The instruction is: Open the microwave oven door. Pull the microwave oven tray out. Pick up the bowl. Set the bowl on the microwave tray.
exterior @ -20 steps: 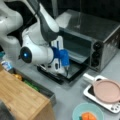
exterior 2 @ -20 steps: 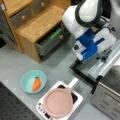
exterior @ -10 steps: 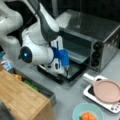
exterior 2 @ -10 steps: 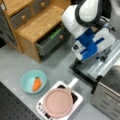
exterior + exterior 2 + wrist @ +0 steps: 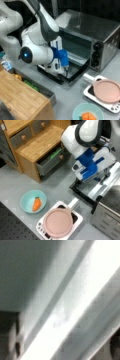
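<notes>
Gripper (image 5: 65,71) finger spread: cannot tell, tips hidden low over the microwave oven door (image 5: 71,71), which lies folded down flat in front of the microwave oven (image 5: 100,37). Wrist view only shows pale metal surfaces close up. Bowl (image 5: 33,201) with orange piece sits on the bench just beside the pink dish (image 5: 58,222), well apart from gripper.

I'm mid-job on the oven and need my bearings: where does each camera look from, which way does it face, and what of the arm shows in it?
A front view: high, angled down at the microwave oven front, door folded down; white arm and blue gripper at the door.
A front view: overhead, facing the drawer cabinet; gripper over the door, oven at right.
Wrist view: pressed close to a pale metal surface; no gripper shows.
Both front views share the bowl and pink dish.
</notes>
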Tool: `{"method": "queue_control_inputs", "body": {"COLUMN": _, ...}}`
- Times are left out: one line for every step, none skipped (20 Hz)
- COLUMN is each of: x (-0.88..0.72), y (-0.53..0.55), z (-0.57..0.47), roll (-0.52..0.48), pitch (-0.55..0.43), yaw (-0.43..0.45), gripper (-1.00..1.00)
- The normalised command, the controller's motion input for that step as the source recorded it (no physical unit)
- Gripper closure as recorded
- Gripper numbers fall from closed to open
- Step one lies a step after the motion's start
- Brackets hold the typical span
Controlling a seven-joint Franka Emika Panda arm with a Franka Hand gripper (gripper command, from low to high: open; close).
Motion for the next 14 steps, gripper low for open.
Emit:
{"method": "queue_control_inputs", "body": {"x": 0.09, "y": -0.13, "z": 0.04, "roll": 0.018, "pitch": 0.003, "yaw": 0.236, "gripper": -1.00}}
{"method": "queue_control_inputs", "body": {"x": 0.09, "y": -0.14, "z": 0.04, "roll": 0.016, "pitch": 0.002, "yaw": 0.235, "gripper": -1.00}}
{"method": "queue_control_inputs", "body": {"x": 0.09, "y": -0.15, "z": 0.04, "roll": 0.011, "pitch": 0.005, "yaw": 0.235, "gripper": -1.00}}
{"method": "queue_control_inputs", "body": {"x": 0.08, "y": -0.17, "z": 0.06, "roll": -0.009, "pitch": 0.018, "yaw": 0.231, "gripper": -1.00}}
{"method": "queue_control_inputs", "body": {"x": 0.08, "y": -0.21, "z": 0.09, "roll": -0.041, "pitch": 0.035, "yaw": 0.218, "gripper": -1.00}}
{"method": "queue_control_inputs", "body": {"x": 0.07, "y": -0.22, "z": 0.11, "roll": -0.048, "pitch": 0.039, "yaw": 0.215, "gripper": -1.00}}
{"method": "queue_control_inputs", "body": {"x": 0.07, "y": -0.25, "z": 0.14, "roll": -0.085, "pitch": 0.052, "yaw": 0.193, "gripper": -1.00}}
{"method": "queue_control_inputs", "body": {"x": 0.06, "y": -0.27, "z": 0.19, "roll": -0.142, "pitch": 0.078, "yaw": 0.149, "gripper": -1.00}}
{"method": "queue_control_inputs", "body": {"x": 0.05, "y": -0.30, "z": 0.26, "roll": -0.285, "pitch": 0.130, "yaw": 0.060, "gripper": -1.00}}
{"method": "queue_control_inputs", "body": {"x": 0.05, "y": -0.29, "z": 0.29, "roll": -0.313, "pitch": 0.145, "yaw": 0.034, "gripper": -1.00}}
{"method": "queue_control_inputs", "body": {"x": 0.05, "y": -0.29, "z": 0.33, "roll": -0.362, "pitch": 0.172, "yaw": -0.001, "gripper": -1.00}}
{"method": "queue_control_inputs", "body": {"x": 0.06, "y": -0.26, "z": 0.37, "roll": -0.403, "pitch": 0.191, "yaw": -0.036, "gripper": -1.00}}
{"method": "queue_control_inputs", "body": {"x": 0.05, "y": -0.22, "z": 0.40, "roll": -0.436, "pitch": 0.201, "yaw": -0.072, "gripper": -1.00}}
{"method": "queue_control_inputs", "body": {"x": 0.05, "y": -0.16, "z": 0.41, "roll": -0.470, "pitch": 0.195, "yaw": -0.103, "gripper": -1.00}}
